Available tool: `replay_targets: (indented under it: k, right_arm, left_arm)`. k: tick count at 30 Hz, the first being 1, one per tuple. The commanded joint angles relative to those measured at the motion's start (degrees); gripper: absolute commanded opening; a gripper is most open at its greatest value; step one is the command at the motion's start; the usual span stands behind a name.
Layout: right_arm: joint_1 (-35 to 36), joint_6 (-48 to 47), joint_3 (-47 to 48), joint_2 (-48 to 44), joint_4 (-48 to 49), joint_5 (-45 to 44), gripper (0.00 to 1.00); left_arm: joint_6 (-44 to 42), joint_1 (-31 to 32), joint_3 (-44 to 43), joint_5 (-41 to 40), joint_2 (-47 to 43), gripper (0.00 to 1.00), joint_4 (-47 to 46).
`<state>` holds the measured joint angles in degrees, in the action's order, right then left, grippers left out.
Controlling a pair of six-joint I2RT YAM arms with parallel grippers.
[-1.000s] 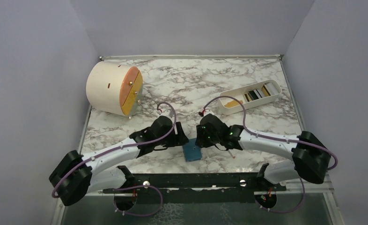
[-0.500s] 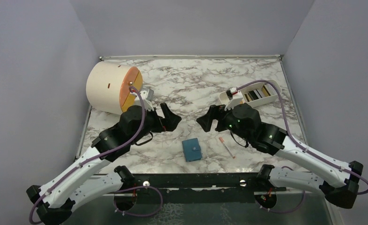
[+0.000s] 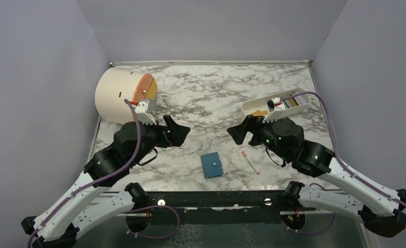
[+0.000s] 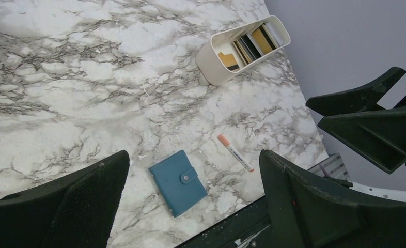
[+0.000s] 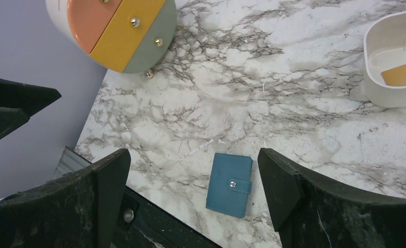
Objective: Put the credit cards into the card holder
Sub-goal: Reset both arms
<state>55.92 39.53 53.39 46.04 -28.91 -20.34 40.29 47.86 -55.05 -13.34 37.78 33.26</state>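
Near edge of the marble desk [image 3: 206,98]: the card holder [image 3: 212,165] lies flat, folded shut with its snap flap across the front, teal, slightly skewed. It sits roughly midway between the two arms, touching neither. Just to its right, apart from it, lies a thin white stick with an orange-red tip [image 3: 250,161], angled toward the near-right. Further in, both arms are raised above the desk. The left tool [image 3: 176,129] has its jaws spread wide with nothing between them; its wrist view looks down past both fingers onto the card holder. The right tool [image 3: 240,132] is likewise spread wide and empty, facing the left one across the middle of the desk. Behind the right arm, toward the far right, stands a white oblong tray [image 4: 211,67] with the credit cards [image 4: 250,45] inside, standing on edge in a row: gold, dark and pale ones. At the far left is a cream drum-shaped cabinet [image 3: 121,95] on its side, its round face split into orange, yellow and grey segments with small gold knobs.
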Motion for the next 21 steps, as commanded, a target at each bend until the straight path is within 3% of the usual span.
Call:
replay_targets:
  k: [1,21]
  right_arm:
    - [0.2,2.5,-0.6,0.0,-0.8,-0.8,0.96]
    - [0.2,0.4,0.6,1.1,0.3,1.1,0.96]
  left_arm:
    - [-0.3,0.1,1.5,-1.7,-1.4,0.99,0.4]
    - [0.5,0.1,2.6,-1.6,-1.2,0.99,-0.6]
